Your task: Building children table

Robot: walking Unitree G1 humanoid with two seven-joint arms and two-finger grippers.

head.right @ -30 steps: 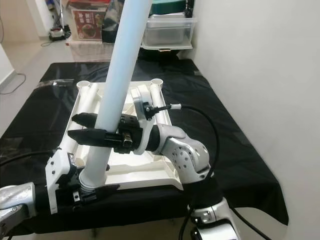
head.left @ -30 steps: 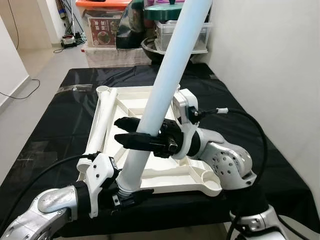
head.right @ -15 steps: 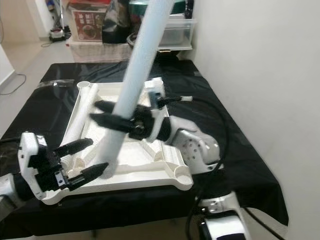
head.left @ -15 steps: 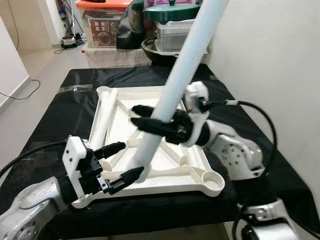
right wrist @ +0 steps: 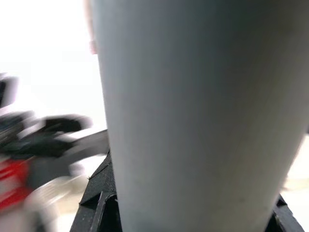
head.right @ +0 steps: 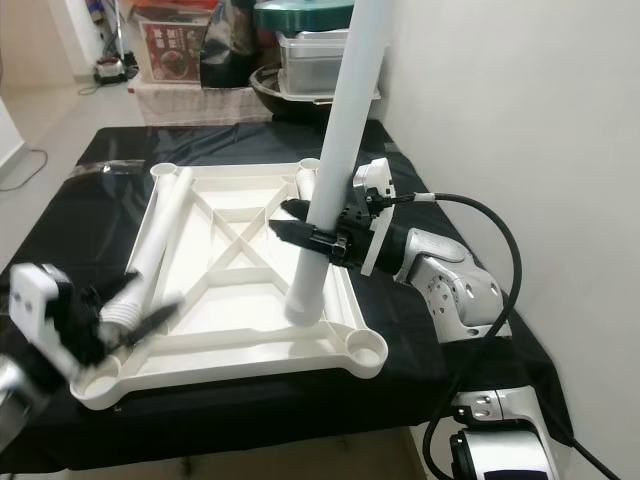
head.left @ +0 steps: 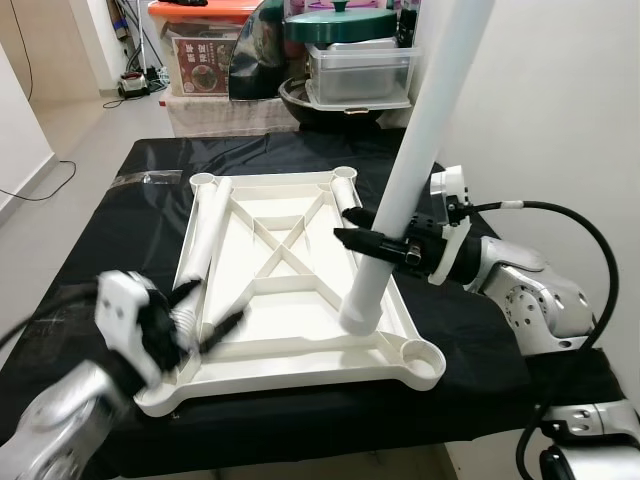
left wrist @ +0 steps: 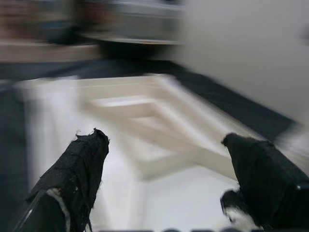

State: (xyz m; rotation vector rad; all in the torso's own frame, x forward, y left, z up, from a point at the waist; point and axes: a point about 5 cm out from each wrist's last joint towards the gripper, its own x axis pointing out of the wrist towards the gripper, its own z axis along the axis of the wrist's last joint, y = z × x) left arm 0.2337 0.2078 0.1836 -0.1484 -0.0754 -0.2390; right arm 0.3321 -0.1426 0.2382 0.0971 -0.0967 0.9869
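On the black-covered table (head.left: 120, 215), the upturned white tabletop (head.left: 290, 290) lies flat. Right gripper (head.left: 375, 243) clamps the white leg tube (head.left: 400, 190) near-upright above it. Left gripper (left wrist: 164, 188) is spread, blurred. No legible writing.

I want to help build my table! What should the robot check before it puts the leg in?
1. Right tool holding the white leg: ok, fingers clamp it.
2. Leg's bottom end over a corner socket: not ok, it hangs beside the rim, short of the socket.
3. Leg straight up: not ok, it leans.
4. Left tool out of the way: ok, open, by the tabletop's near left corner.
5. Socket empty: ok.
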